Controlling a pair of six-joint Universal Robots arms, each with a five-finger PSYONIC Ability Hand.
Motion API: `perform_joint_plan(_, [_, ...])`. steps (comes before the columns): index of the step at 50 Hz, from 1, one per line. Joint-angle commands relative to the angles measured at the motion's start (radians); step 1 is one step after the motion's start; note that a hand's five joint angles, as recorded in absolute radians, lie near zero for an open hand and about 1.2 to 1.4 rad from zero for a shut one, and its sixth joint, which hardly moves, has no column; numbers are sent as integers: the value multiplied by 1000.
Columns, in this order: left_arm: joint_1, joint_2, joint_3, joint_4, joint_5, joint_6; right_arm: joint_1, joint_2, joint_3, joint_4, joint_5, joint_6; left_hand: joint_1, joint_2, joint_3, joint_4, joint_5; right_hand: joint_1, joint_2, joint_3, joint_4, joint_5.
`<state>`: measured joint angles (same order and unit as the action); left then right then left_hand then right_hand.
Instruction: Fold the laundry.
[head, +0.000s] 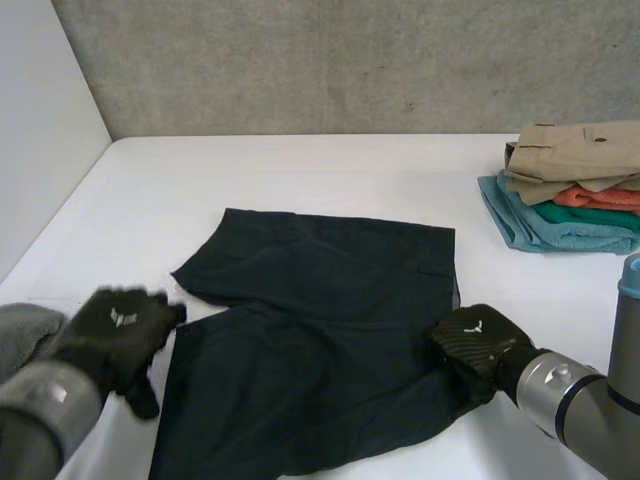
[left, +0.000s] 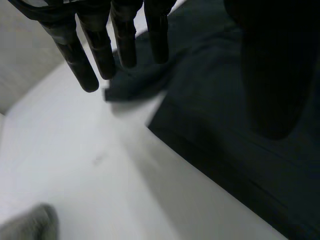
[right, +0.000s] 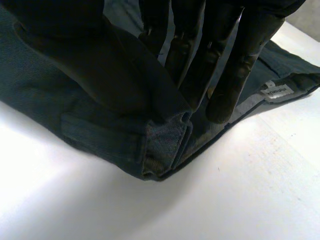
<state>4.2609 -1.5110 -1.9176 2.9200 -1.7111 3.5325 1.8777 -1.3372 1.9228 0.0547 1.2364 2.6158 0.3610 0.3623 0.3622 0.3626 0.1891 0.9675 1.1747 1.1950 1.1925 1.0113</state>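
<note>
my right hand (head: 475, 345) is pinching the near right corner of the dark shorts (head: 320, 340), with thumb and fingers (right: 235, 75) clamping the doubled waistband. my left hand (head: 115, 335) is hovering beside the shorts' left edge, its fingers (left: 97, 50) straight, slightly apart and holding nothing. the shorts are lying spread on the white surface (head: 300, 175), and a folded stack (head: 575, 185) is sitting at the far right.

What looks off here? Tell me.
The dark shorts lie skewed: one leg juts sideways toward the open left robot hand, while the right robot hand pinches a bunched waistband corner.
</note>
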Motion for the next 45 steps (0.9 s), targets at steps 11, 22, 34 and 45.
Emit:
perform_joint_plan(11, [-99, -26, -221, 3, 4, -61, -2, 32, 15, -84, 6, 81, 55, 54, 54, 53, 52, 429, 222, 201, 204, 210])
perform_joint_plan(22, [-179, -195, -164, 123, -96, -66, -22, 21, 30, -84, 11, 81, 1035, 1034, 1034, 1034, 1033, 429, 222, 201, 204, 210])
perform_joint_plan(34, [-176, 86, -143, 168, -157, -50, -42, -75, 45, -39, 0, 37, 1035, 1034, 1034, 1034, 1033, 429, 222, 201, 204, 210])
perform_joint_plan(45, [-208, 112, -195, -140, -147, 103, -130, -270, 67, 459, -3, -439, 1035, 1034, 1034, 1034, 1033, 429, 222, 201, 204, 210])
